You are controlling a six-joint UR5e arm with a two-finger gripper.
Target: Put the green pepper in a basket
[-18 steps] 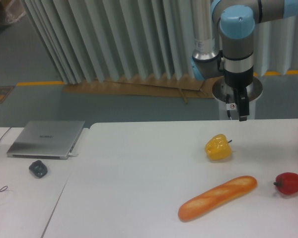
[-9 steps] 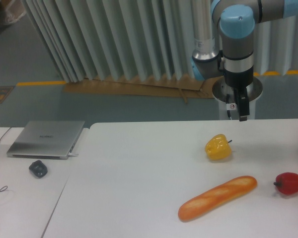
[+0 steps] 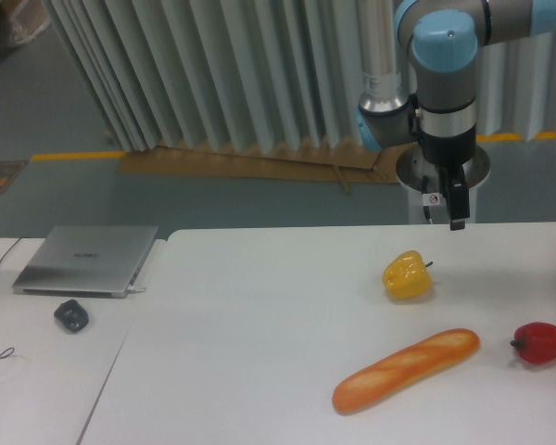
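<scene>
Nearest the camera, on the white table (image 3: 259,352): a long baguette (image 3: 406,370) lying at a slant, its left end closest to the front edge. Just to its right and a little further back, a red pepper (image 3: 540,342), stem pointing left, apart from the loaf. Further back, a yellow pepper (image 3: 408,275) resting alone, stem to the right. At the far right border, level with it, a sliver of something reddish, too cropped to name.

Over on the left, on a second lower table: a dark computer mouse (image 3: 71,315), then behind it a closed silver laptop (image 3: 86,260), with thin cables trailing off the left edge.

Above the table's back edge, up and to the right of the yellow pepper: the gripper (image 3: 454,220), pointing straight down, holding nothing, touching nothing. Fingers seen edge-on as one dark shape, so wide or narrow cannot be told.

Behind, the arm's round base, cardboard sheets on the floor, and a pale pleated curtain (image 3: 213,74).

No green pepper anywhere in view, nor any basket.
</scene>
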